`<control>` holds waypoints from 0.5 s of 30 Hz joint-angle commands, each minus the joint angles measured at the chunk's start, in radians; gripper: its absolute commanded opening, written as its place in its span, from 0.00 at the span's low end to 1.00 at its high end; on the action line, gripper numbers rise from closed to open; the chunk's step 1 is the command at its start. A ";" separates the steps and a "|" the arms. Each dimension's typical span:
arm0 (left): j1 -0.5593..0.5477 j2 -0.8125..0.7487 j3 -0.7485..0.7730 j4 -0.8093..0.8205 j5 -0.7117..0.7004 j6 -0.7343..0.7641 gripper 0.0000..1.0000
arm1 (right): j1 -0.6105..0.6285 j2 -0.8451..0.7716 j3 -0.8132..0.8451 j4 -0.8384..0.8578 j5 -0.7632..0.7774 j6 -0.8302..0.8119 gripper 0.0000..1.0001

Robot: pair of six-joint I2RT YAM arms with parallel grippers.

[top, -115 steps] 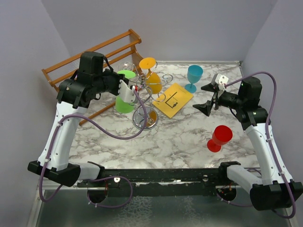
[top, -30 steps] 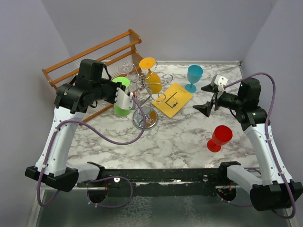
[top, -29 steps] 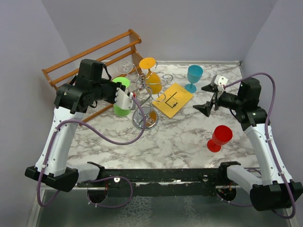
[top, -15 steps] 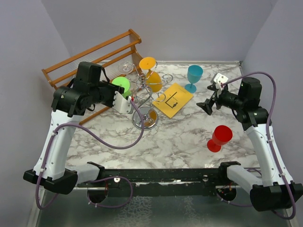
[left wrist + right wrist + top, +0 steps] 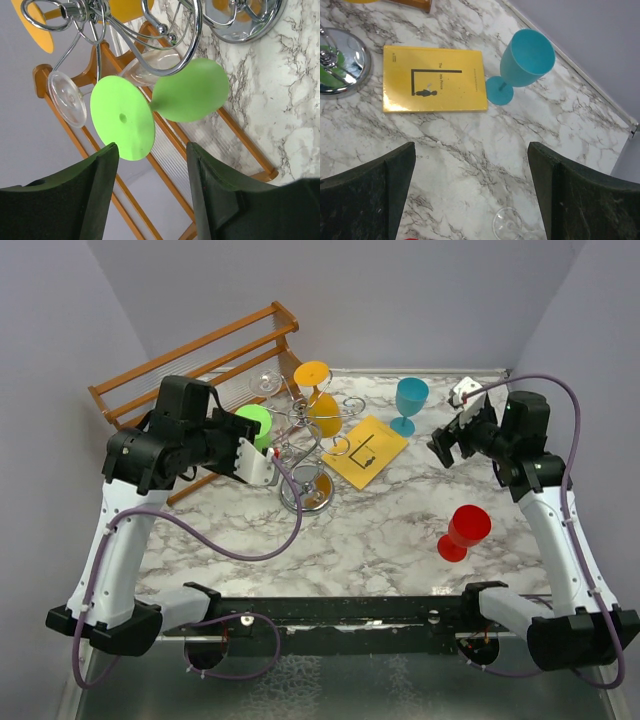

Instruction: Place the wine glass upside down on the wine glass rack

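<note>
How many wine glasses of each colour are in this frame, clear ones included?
Green glass: 1
Orange glass: 1
Teal glass: 1
Red glass: 1
Clear glass: 1, plus a possible second, with only a clear foot showing
Total: 5 sure, maybe 6

A white marble-patterned bench (image 5: 380,530) carries a yellow book (image 5: 366,450) lying flat near its middle, with a black figure on the cover. A blue glass (image 5: 410,400) stands upright just beside the book's far right corner. A red glass (image 5: 465,530) stands upright well apart from both, near the bench's right edge. A slatted orange-brown wooden shelf rack (image 5: 190,355) sits at the far left corner.
</note>
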 commanded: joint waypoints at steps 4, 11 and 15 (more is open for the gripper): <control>0.001 -0.057 0.019 0.060 0.001 -0.209 0.68 | 0.003 0.182 0.154 0.087 0.073 0.061 0.93; 0.003 -0.129 -0.036 0.275 -0.042 -0.610 0.76 | 0.004 0.403 0.325 0.161 0.110 0.208 0.92; 0.019 -0.162 -0.078 0.393 -0.114 -0.818 0.83 | 0.010 0.555 0.459 0.151 0.149 0.269 0.89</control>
